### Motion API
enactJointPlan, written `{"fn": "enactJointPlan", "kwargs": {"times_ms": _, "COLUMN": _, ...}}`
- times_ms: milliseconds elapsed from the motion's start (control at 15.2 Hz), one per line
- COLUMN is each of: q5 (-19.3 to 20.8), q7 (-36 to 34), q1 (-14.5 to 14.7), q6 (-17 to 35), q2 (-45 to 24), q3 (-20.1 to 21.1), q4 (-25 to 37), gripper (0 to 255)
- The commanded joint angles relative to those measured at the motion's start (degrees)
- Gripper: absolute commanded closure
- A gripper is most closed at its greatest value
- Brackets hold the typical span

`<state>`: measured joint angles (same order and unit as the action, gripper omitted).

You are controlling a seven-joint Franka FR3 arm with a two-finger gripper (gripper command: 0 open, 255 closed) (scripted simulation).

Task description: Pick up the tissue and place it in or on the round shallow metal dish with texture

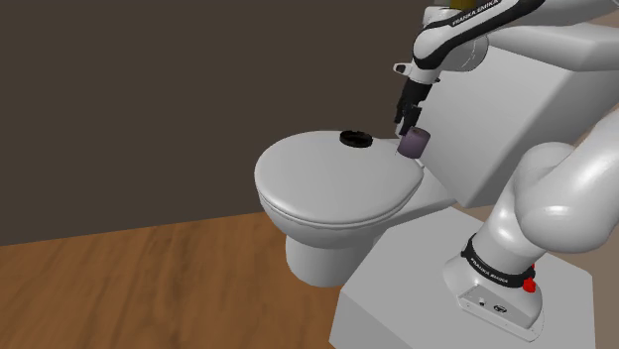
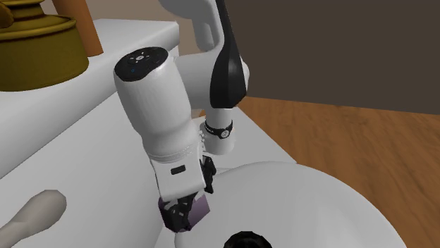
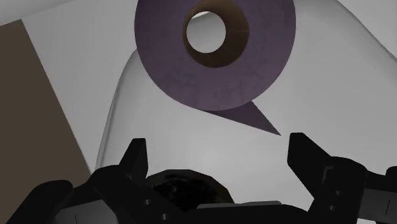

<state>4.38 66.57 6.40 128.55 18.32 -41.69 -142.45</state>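
Note:
The tissue is a purple roll (image 1: 413,144) with a brown core, lying at the back of the closed white toilet lid (image 1: 327,178), near the hinge. A small dark round dish (image 1: 355,139) rests on the lid a short way to the shoulder view's left of the roll. My black gripper (image 1: 405,123) hangs just above the roll, pointing down at it. In the wrist view the roll (image 3: 254,70) lies ahead of my gripper (image 3: 217,147), whose fingers stand apart and hold nothing. The second exterior view has my gripper (image 2: 185,211) right against the roll (image 2: 201,206), with the dish (image 2: 247,242) close by.
The white toilet tank (image 1: 516,109) rises behind the roll, with a brass-coloured vessel (image 2: 35,42) on top and a flush lever (image 2: 35,210) on its side. My stand (image 1: 456,297) is beside the bowl. Wooden floor (image 1: 149,288) and a dark wall lie beyond.

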Motion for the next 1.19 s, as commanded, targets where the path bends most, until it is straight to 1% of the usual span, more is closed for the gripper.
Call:
{"fn": "enactJointPlan", "kwargs": {"times_ms": 0, "q5": -2.4, "q7": 1.7, "q1": -1.6, "q6": 1.7, "q2": -2.0, "q3": -4.3, "q4": -1.4, "gripper": 0}}
{"fn": "enactJointPlan", "kwargs": {"times_ms": 66, "q5": -3.5, "q7": 2.6, "q1": -1.7, "q6": 3.0, "q2": -3.1, "q3": -4.1, "q4": -2.0, "gripper": 0}}
{"fn": "enactJointPlan", "kwargs": {"times_ms": 330, "q5": -4.7, "q7": 3.5, "q1": -4.1, "q6": 3.0, "q2": -3.7, "q3": -1.6, "q4": -2.0, "gripper": 0}}
{"fn": "enactJointPlan", "kwargs": {"times_ms": 396, "q5": -4.6, "q7": 3.4, "q1": -4.1, "q6": 3.0, "q2": -3.7, "q3": -1.7, "q4": -2.0, "gripper": 0}}
{"fn": "enactJointPlan", "kwargs": {"times_ms": 594, "q5": -5.1, "q7": 3.8, "q1": -5.1, "q6": 3.0, "q2": -4.0, "q3": -0.7, "q4": -2.0, "gripper": 0}}
{"fn": "enactJointPlan", "kwargs": {"times_ms": 660, "q5": -6.0, "q7": 4.7, "q1": -4.7, "q6": 3.0, "q2": -5.2, "q3": -1.3, "q4": -0.9, "gripper": 255}}
{"fn": "enactJointPlan", "kwargs": {"times_ms": 924, "q5": -6.0, "q7": 4.9, "q1": -4.7, "q6": 2.2, "q2": -5.3, "q3": -1.4, "q4": -0.1, "gripper": 255}}
{"fn": "enactJointPlan", "kwargs": {"times_ms": 990, "q5": -4.9, "q7": 4.8, "q1": -5.5, "q6": 2.4, "q2": -3.9, "q3": -1.4, "q4": -1.5, "gripper": 255}}
{"fn": "enactJointPlan", "kwargs": {"times_ms": 1056, "q5": -7.0, "q7": 6.6, "q1": -4.6, "q6": 1.8, "q2": -6.7, "q3": -2.4, "q4": 1.3, "gripper": 255}}
{"fn": "enactJointPlan", "kwargs": {"times_ms": 1122, "q5": -8.3, "q7": 8.0, "q1": -4.1, "q6": 1.8, "q2": -8.6, "q3": -3.2, "q4": 2.8, "gripper": 255}}
